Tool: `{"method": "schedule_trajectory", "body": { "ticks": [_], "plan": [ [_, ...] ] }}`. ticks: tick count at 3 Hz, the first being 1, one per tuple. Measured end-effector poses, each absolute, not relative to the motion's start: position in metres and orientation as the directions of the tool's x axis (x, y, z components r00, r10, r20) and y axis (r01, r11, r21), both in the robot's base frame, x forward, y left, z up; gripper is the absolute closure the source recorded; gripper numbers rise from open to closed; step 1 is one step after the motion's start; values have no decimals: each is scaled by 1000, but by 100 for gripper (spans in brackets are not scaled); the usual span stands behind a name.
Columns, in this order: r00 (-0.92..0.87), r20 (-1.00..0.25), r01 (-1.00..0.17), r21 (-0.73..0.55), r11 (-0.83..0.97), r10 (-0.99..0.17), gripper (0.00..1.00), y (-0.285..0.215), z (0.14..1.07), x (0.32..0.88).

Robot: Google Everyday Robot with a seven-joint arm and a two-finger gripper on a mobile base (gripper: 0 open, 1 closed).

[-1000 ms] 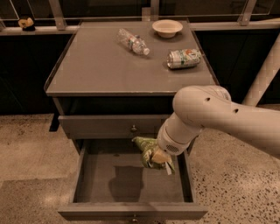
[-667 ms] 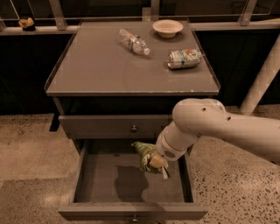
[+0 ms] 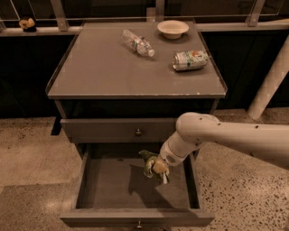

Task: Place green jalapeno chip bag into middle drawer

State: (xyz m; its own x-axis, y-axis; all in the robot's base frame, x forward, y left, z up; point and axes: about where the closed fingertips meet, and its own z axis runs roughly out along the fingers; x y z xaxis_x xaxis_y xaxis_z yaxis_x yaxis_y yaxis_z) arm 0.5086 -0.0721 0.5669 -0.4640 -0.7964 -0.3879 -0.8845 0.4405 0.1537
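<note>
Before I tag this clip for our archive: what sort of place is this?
Probably an indoor office or lab corner: a speckled polished floor, a grey drawer cabinet against a railing. The gripper holds the green jalapeno chip bag over the open middle drawer.

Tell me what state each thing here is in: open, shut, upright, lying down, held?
middle drawer: pulled open.
upper drawer: shut.
green jalapeno chip bag: crumpled, held in the air over the middle drawer, not yet set down.
gripper: over the middle drawer, shut on the green jalapeno chip bag.
bottle: lying on its side on the cabinet top.
can: lying on its side.
bowl: upright.
</note>
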Motion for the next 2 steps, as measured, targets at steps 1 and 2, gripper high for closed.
{"method": "schedule_trajectory", "body": {
  "ticks": [1, 2],
  "plan": [
    [-529, -385, -849, 226, 478, -756, 100, -70, 529, 528],
    [-596, -381, -803, 312, 508, -707, 100, -69, 493, 539]
  ]
}}
